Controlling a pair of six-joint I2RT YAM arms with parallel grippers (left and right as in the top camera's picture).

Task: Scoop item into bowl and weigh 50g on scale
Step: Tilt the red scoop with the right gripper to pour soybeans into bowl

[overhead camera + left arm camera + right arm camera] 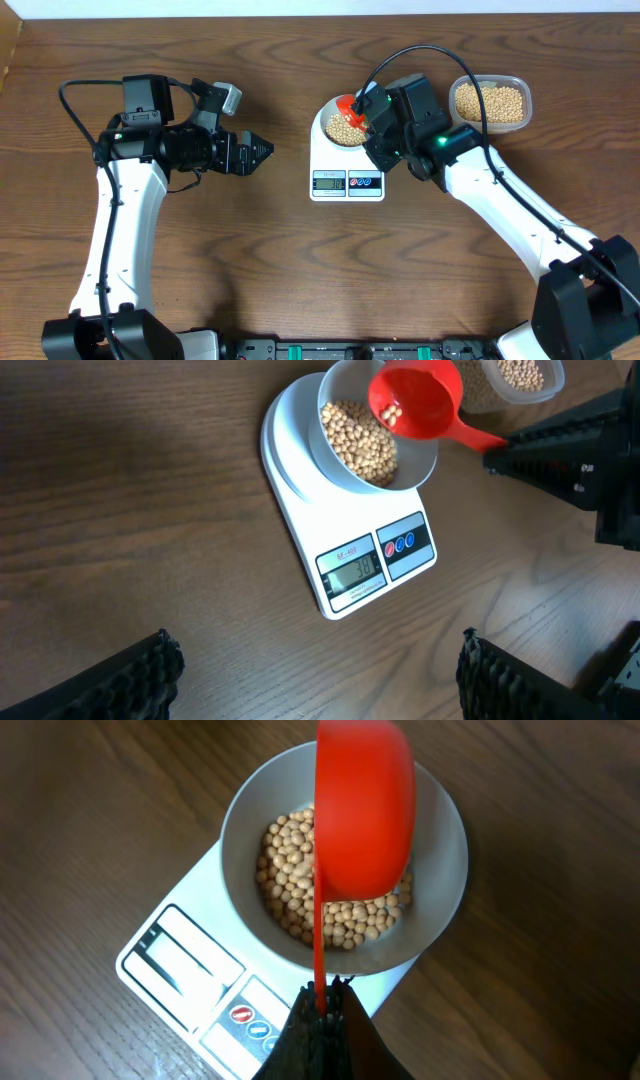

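Scoop [365,810] in right tool [322,1015] tilts over bowl [440,870].

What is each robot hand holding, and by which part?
The right gripper pinches the red scoop by the end of its handle, above the bowl. The left gripper is open and empty.

Robotics lab bench, dark wood-grain table [270,270], white left arm [118,235] and right arm [520,215] rising from a black mounting rail [340,351], loose black cables [410,50], digital scale [347,182] between them.
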